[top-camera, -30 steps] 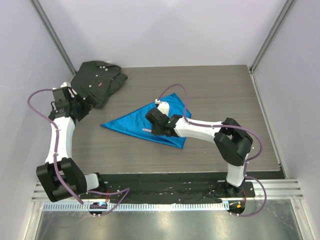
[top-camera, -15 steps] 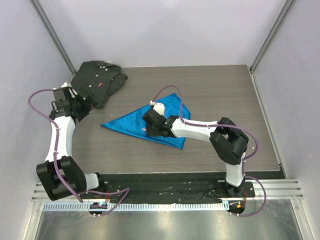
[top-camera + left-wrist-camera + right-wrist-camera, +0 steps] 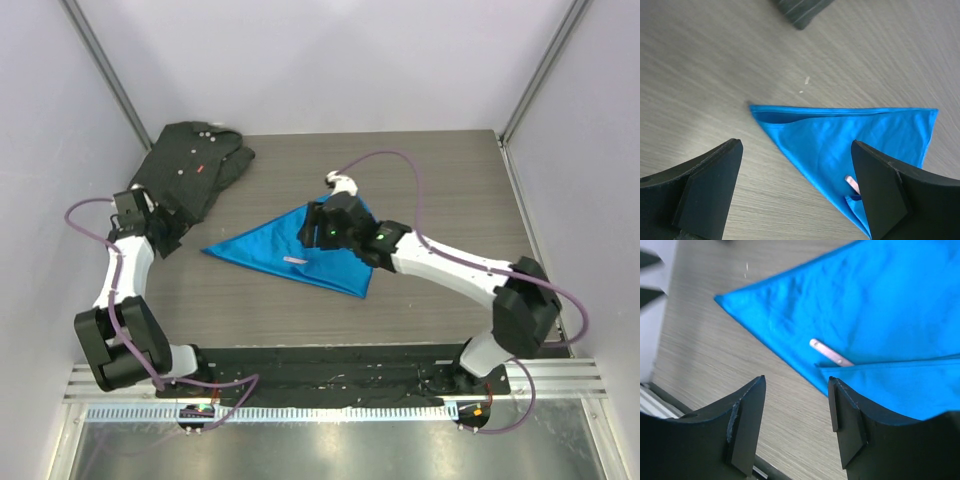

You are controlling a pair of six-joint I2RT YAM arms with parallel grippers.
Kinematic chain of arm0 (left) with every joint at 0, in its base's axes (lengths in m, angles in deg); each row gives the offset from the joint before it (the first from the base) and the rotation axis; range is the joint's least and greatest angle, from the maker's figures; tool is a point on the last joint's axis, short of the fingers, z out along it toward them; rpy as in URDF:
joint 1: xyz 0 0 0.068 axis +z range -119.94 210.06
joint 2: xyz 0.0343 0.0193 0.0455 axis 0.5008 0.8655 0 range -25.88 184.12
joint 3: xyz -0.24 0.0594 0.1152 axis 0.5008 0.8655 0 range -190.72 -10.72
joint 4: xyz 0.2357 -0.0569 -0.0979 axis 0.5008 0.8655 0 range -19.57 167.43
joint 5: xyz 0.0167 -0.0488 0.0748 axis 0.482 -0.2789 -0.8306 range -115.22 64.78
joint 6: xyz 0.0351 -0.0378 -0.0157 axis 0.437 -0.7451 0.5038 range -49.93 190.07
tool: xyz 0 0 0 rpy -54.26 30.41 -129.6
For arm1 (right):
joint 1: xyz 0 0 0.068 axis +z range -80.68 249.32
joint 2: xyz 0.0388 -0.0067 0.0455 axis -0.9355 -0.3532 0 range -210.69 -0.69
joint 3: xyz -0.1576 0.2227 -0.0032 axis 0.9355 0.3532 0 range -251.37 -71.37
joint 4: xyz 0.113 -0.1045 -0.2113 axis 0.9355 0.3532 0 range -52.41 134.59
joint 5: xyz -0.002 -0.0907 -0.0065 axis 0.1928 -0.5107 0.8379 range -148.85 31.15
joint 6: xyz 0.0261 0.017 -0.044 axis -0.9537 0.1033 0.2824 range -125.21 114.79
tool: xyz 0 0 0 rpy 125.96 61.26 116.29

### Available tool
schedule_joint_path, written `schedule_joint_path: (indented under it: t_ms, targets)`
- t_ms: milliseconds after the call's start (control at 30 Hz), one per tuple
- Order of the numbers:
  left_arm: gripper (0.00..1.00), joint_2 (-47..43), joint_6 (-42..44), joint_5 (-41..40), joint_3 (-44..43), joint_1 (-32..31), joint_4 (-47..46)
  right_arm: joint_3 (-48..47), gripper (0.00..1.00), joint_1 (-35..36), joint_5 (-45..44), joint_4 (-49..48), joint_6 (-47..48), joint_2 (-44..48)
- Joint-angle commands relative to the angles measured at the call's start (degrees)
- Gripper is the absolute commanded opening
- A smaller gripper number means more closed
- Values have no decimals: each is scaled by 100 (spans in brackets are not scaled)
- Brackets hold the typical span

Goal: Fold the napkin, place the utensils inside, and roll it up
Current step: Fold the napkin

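Both jaws stand open and empty: left gripper point(image 3: 796, 148) at the left, right gripper point(image 3: 796, 384) above the folded napkin point(image 3: 262, 247), the knife point(image 3: 830, 354) partly tucked under its fold.

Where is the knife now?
Top view: the knife lies mid-table on the napkin by its near edge, one end tucked under a fold, left of the right gripper.

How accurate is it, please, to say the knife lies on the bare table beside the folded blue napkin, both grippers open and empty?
Wrong on one point: the right wrist view shows the knife lying on the napkin, its pale end poking from under a folded flap. The left gripper and right gripper are open and empty.
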Motion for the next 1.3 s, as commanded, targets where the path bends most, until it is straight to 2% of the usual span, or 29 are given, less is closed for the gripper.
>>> schedule_joint_path:
  t_ms: [0, 133, 233, 267, 467, 867, 1267]
  targets:
    - [94, 110, -418, 251, 294, 197, -558, 623, 60, -707, 546, -414, 63, 835]
    - [88, 162, -787, 393, 820, 189, -1032, 1003, 60, -1200, 889, -458, 89, 1347]
    - [80, 276, -1051, 393, 1059, 197, -1428, 1161, 60, -1438, 1030, -467, 106, 1584]
    - [75, 320, -1095, 402, 1147, 189, -1499, 1188, 60, -1483, 1056, -484, 89, 1611]
    - [60, 690, -1184, 411, 1192, 197, -1693, 1258, 61, -1641, 1381, -599, 19, 1612]
    - [47, 874, -1149, 235, 1262, 180, -1667, 1311, 60, -1747, 1698, -818, -140, 1435]
    - [45, 1138, -1157, 86, 1271, 13, -1676, 1302, 60, -1791, 1786, -836, -192, 1409]
